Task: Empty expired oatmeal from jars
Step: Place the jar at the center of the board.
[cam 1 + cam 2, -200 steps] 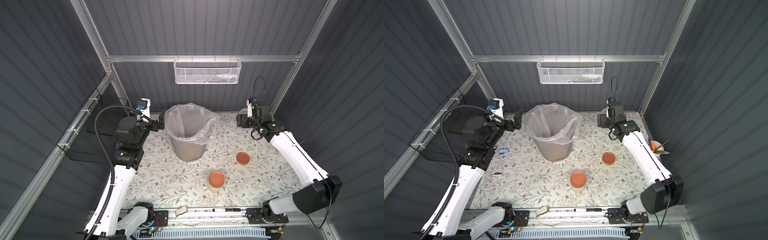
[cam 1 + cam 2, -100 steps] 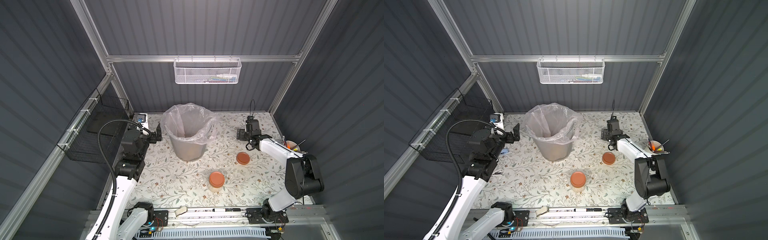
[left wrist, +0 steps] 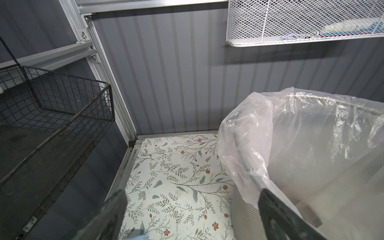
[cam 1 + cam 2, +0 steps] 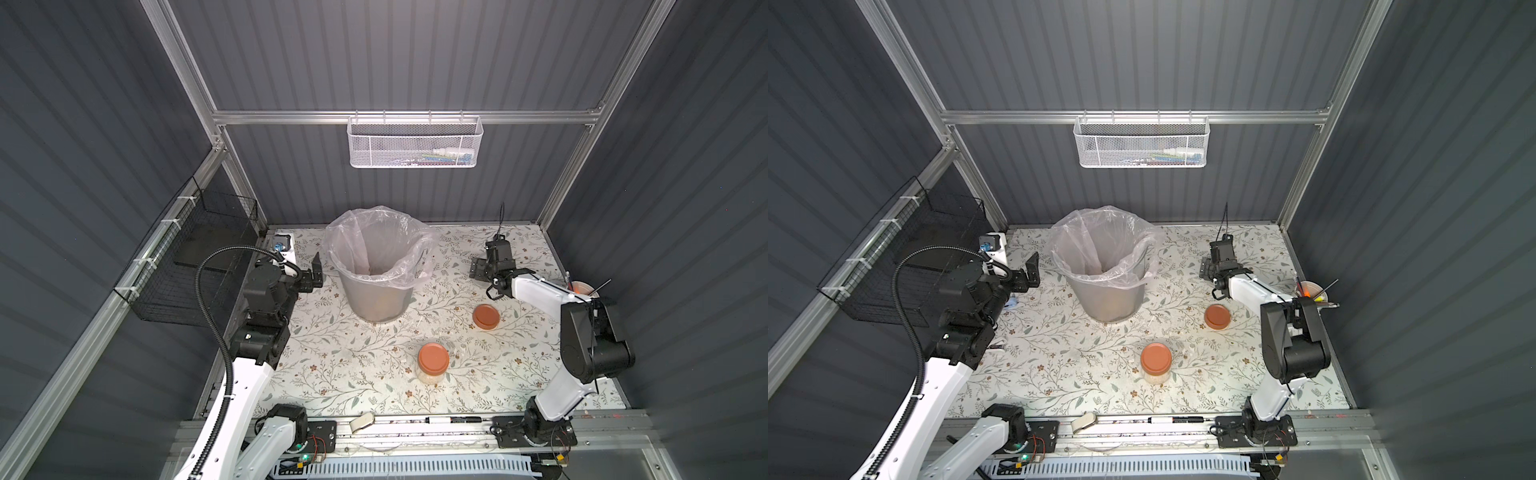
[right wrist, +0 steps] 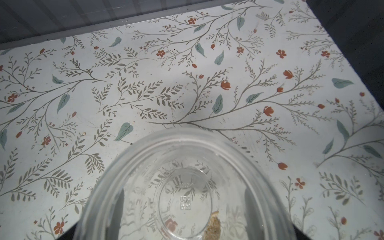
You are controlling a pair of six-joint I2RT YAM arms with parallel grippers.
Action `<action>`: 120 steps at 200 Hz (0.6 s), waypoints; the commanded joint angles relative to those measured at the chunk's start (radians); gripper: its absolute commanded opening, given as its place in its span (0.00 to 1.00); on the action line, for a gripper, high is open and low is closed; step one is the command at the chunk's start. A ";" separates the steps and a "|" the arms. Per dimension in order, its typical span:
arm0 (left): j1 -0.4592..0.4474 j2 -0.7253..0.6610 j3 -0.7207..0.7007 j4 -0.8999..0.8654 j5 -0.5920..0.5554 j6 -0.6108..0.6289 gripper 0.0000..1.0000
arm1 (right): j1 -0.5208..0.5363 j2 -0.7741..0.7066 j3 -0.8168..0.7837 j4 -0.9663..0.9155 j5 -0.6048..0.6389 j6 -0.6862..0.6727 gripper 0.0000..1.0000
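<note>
In the right wrist view a clear, lidless jar (image 5: 145, 158) fills the space between my right gripper (image 5: 185, 199) fingers, whose dark shapes show through both walls. A small clump of oatmeal (image 5: 213, 226) clings inside near its base. In both top views that gripper (image 4: 482, 272) (image 4: 1209, 268) sits low over the table's back right. A second jar (image 4: 433, 363) with an orange lid stands front centre, with oatmeal (image 4: 432, 377) inside. A loose orange lid (image 4: 486, 316) lies flat nearby. My left gripper (image 4: 316, 270) (image 3: 192, 193) is open and empty beside the bin.
A grey bin (image 4: 374, 303) with a clear liner stands back centre. A white cup with pens (image 4: 582, 289) is at the right edge. A black wire basket (image 4: 199, 257) hangs on the left wall and a white mesh basket (image 4: 415, 143) on the back wall. A marker (image 4: 449, 419) lies on the front rail.
My right arm has folded and brought its gripper down from high at the back to low over the table. The left gripper has dropped from the bin's rim to beside its wall.
</note>
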 commanded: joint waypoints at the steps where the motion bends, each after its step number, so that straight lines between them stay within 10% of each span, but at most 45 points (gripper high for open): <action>1: -0.001 -0.023 -0.022 0.001 -0.015 -0.001 1.00 | 0.015 0.007 -0.030 0.062 0.043 0.051 0.39; 120: -0.001 -0.021 -0.037 -0.014 -0.003 0.018 1.00 | 0.097 0.053 -0.094 0.111 0.163 0.149 0.51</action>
